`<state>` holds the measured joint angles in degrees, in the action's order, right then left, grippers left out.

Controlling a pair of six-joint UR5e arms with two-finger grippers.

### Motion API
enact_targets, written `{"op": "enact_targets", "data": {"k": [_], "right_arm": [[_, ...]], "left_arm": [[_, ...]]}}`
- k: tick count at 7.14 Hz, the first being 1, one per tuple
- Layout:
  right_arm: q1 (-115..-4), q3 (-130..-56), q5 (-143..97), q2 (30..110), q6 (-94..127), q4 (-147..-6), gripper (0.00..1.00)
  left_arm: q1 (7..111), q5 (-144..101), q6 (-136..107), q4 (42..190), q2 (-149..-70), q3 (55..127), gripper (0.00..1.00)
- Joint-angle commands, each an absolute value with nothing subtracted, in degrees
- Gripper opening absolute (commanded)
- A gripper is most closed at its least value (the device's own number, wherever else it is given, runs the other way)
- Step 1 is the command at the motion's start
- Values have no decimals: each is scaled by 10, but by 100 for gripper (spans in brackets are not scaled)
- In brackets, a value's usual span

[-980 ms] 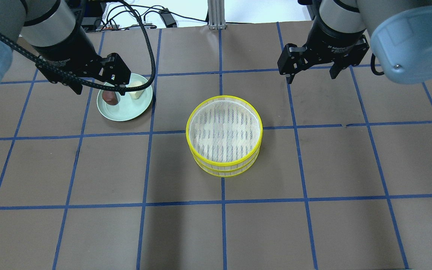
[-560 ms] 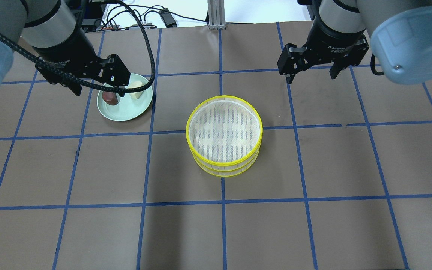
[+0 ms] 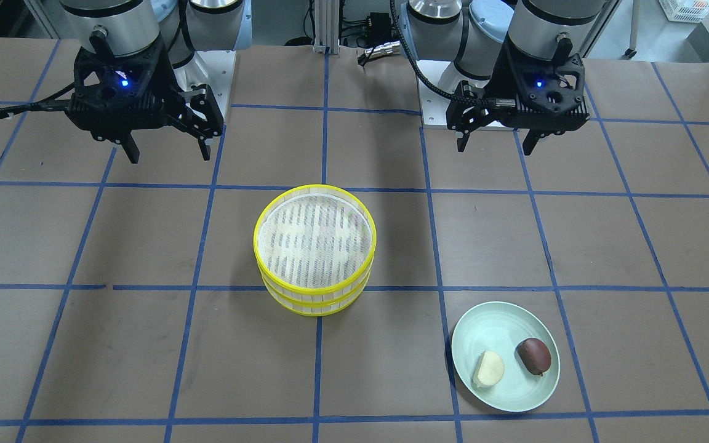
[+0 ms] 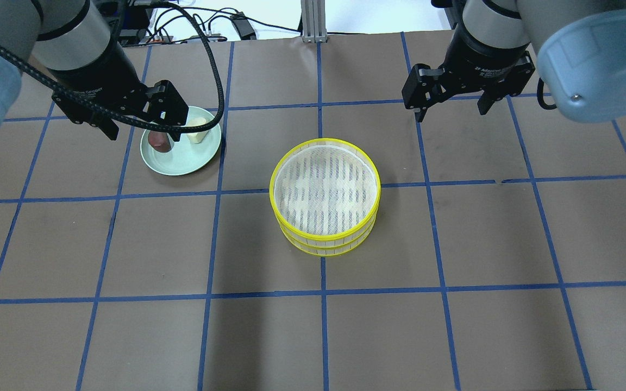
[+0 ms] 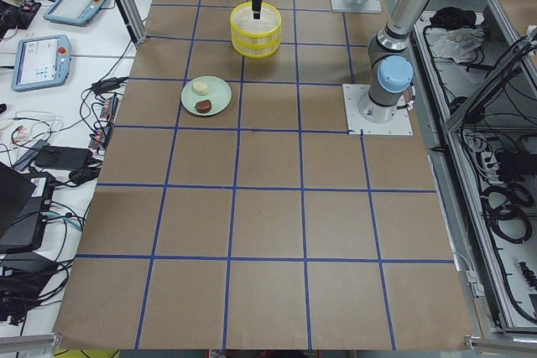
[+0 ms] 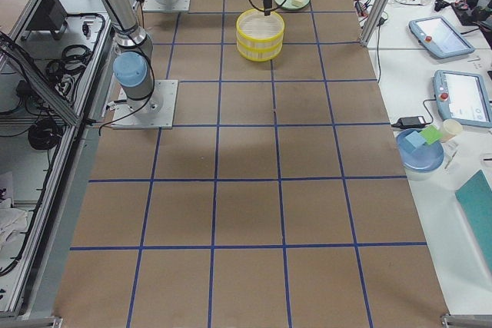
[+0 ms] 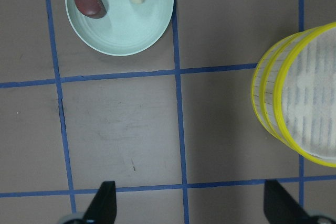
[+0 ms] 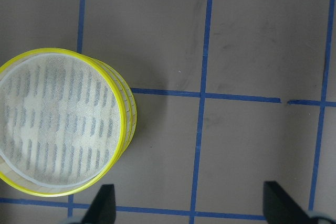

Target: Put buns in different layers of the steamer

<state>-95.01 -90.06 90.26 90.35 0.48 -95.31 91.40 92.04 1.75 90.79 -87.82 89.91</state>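
Note:
The steamer (image 4: 325,195) is two stacked yellow-rimmed trays mid-table, its top mesh floor bare; it also shows in the front view (image 3: 314,249) and both wrist views (image 7: 299,93) (image 8: 63,124). The cream bun (image 3: 488,369) and the dark reddish-brown bun (image 3: 534,355) lie side by side on a pale green plate (image 3: 502,320). My left gripper (image 4: 142,127) is open and empty, high up, overlapping the plate (image 4: 182,163) in the overhead view. My right gripper (image 4: 450,113) is open and empty, beyond and to the right of the steamer.
The brown table carries a blue tape grid. Cables and an aluminium post (image 4: 313,21) stand at its far edge. The arm base plates (image 3: 207,67) sit by the robot. Side benches hold tablets (image 6: 440,36) and a blue dish (image 6: 420,151).
My left gripper has stayed put above the plate. The right gripper, steamer and buns have not moved.

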Motion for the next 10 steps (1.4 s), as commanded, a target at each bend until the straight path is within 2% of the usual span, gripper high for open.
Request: {"op": "enact_targets", "data": {"k": [1,4,6,10], "right_arm": [[-950,-901,904,904,5,-953,100],[-951,-901,904,904,5,-953,100],[-950,-901,904,904,4,-953,100],[-951,-901,904,904,5,-953,100]], "left_arm": [[916,916,17,911,-879,903,100],[898,925,17,920,-880,913,100],[882,922,14,909,-888,945,100],[875,922,42,679,-1012,954,100]]}}
